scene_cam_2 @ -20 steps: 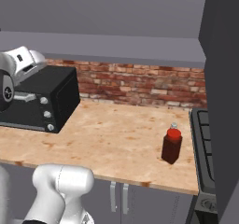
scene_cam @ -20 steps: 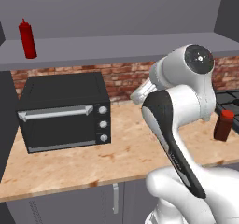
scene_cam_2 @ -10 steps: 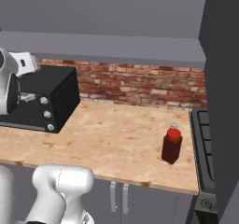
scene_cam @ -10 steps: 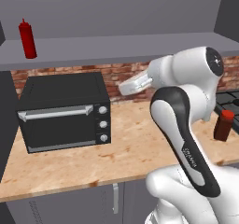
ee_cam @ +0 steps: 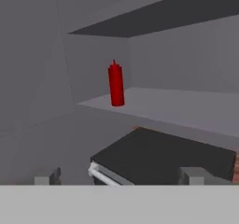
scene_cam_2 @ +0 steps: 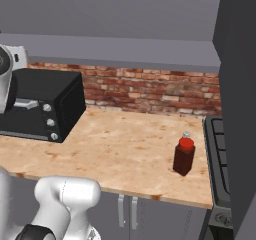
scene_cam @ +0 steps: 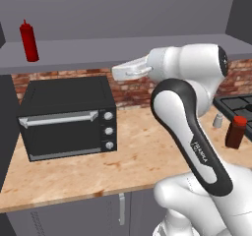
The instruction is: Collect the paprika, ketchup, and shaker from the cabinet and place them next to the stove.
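The ketchup (scene_cam: 28, 41), a slim red squeeze bottle, stands upright at the left end of the grey cabinet shelf (scene_cam: 123, 48). In the hand view the ketchup (ee_cam: 115, 84) is straight ahead and well beyond my gripper (ee_cam: 119, 176). Both fingertips (ee_cam: 46, 177) sit far apart with nothing between them, so it is open. From the left base my gripper (scene_cam: 118, 73) points left, just under the shelf's front edge. The paprika (scene_cam: 236, 132) stands on the counter beside the stove (scene_cam: 238, 104), with the small pale shaker (scene_cam: 217, 121) just behind it. From the right, the paprika (scene_cam_2: 184, 155) nearly hides the shaker (scene_cam_2: 186, 134).
A black toaster oven (scene_cam: 66, 117) sits on the wooden counter (scene_cam: 133, 151) below the shelf, left of my arm. A brick wall (scene_cam_2: 145, 89) backs the counter. A dark side panel (scene_cam_2: 240, 109) rises on the right above the stove (scene_cam_2: 217, 149).
My arm has straightened and the hand has swung up and to the left, from in front of the brick wall to just under the shelf. The bottles have not moved.
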